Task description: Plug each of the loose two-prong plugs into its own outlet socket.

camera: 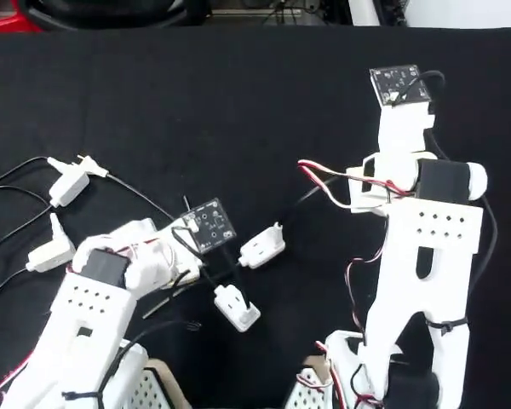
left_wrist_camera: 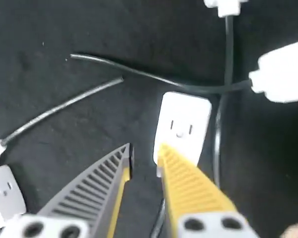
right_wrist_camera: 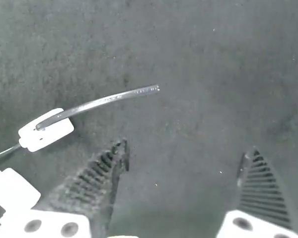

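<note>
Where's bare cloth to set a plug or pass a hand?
Bare: the far half of the table, from the plugs across to the right arm; the gap between that arm and the outlet sockets. Crowded: near-left, around the left arm, cords and sockets.

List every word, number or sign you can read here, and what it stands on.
No text can be read.
On the left arm's circuit board: tiny marks, too small to read.
On the right arm's circuit board: the same.
On the outlet socket by the left gripper: slots only, no print.
</note>
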You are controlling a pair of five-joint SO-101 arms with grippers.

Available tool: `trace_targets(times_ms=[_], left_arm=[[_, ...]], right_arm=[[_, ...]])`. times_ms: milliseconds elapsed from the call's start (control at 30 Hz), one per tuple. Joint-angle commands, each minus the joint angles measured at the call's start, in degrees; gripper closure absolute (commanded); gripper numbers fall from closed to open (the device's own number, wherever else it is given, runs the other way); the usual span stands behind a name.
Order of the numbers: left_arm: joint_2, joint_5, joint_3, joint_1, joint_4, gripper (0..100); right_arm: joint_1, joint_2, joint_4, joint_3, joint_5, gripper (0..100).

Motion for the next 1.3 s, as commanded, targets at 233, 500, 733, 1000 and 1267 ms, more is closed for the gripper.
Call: trace_targets(times_ms=[233, 500, 733, 1000, 1267], left_arm=[[-0.26, -0.53, 7.78, 1.10, -11.08, 91], [-0.26, 2.20, 4.70, 1.45, -8.09, 91], [10.29, 8.09, 2.68, 4.00, -14.51, 90], [39.12, 7.56, -11.65, 1.63, -15.47, 90], [44.22, -0.18, -18.24, -7.78, -10.46, 90]], right_arm=[[-0.62, 0.04, 0.00, -0.31, -0.09, 65.8], [-0.70, 0.04, -0.18, 0.31, -0.09, 65.8], [-0.70, 0.04, -0.18, 0.31, -0.09, 65.8], [-0.53, -0.04, -0.44, 2.86, 0.18, 65.8], [-0.53, -0.04, -2.20, 4.35, 0.26, 65.8]])
